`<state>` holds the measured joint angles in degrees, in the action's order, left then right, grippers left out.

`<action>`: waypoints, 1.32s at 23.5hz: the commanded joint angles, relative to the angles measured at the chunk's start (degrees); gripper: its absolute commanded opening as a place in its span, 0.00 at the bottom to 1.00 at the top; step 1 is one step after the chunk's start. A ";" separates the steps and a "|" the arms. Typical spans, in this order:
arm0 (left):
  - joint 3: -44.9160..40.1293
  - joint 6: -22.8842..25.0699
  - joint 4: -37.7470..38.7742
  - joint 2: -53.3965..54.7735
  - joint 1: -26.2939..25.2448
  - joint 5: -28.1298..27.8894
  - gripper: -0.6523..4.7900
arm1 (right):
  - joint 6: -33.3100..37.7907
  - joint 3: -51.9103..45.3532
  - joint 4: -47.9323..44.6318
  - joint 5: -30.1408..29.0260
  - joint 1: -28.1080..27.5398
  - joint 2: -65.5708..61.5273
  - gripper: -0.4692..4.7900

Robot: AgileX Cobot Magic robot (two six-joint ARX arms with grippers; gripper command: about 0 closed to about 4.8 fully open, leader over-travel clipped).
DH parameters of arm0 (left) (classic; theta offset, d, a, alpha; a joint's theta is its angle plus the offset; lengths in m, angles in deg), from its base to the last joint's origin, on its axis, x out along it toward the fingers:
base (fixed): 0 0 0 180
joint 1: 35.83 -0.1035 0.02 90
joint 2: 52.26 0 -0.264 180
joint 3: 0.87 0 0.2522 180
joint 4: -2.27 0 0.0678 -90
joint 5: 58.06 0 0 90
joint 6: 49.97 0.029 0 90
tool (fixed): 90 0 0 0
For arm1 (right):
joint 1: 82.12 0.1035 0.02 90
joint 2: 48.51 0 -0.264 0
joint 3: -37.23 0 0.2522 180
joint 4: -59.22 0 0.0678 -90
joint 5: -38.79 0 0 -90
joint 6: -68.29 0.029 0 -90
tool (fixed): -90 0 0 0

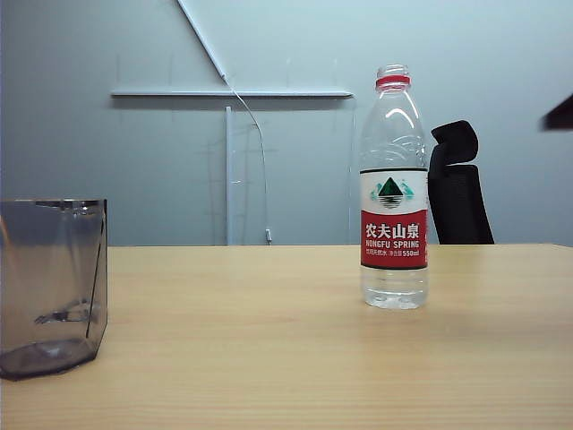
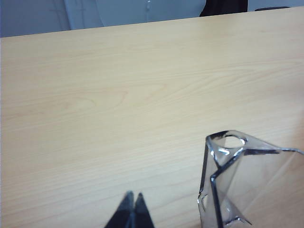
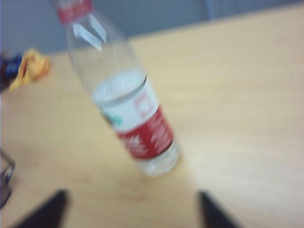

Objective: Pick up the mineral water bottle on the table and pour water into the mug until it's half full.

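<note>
The mineral water bottle stands upright on the table, right of the middle, with its red neck ring and red-and-white label showing. The smoky-grey mug stands at the left edge of the exterior view. My right gripper is open, its blurred dark fingers spread wide, and the bottle is just ahead of them, untouched. My left gripper is shut with its tips together over bare wood, and the mug is close beside it. Neither gripper is clearly seen in the exterior view.
A black chair stands behind the table's far edge. A small dark shape pokes in at the upper right of the exterior view. A yellow and blue crumpled thing lies on the table beyond the bottle in the right wrist view.
</note>
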<state>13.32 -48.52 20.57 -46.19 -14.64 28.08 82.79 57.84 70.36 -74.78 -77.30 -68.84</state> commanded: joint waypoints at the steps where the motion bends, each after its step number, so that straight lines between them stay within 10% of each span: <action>1: 0.20 -0.20 -0.35 -0.02 0.02 0.04 0.12 | -1.73 0.55 -13.73 2.60 4.50 -9.01 1.00; 12: 0.17 -0.20 -0.35 -0.02 -0.07 0.02 0.12 | -14.78 11.32 -40.92 8.63 13.18 -50.10 1.00; 31: 0.17 -0.17 -0.33 -0.04 -0.09 0.04 0.12 | -14.71 19.43 -52.85 8.00 13.44 -70.31 1.00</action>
<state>13.32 -48.52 20.59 -46.35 -14.72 28.06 68.24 76.68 19.42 -66.82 -63.93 -138.70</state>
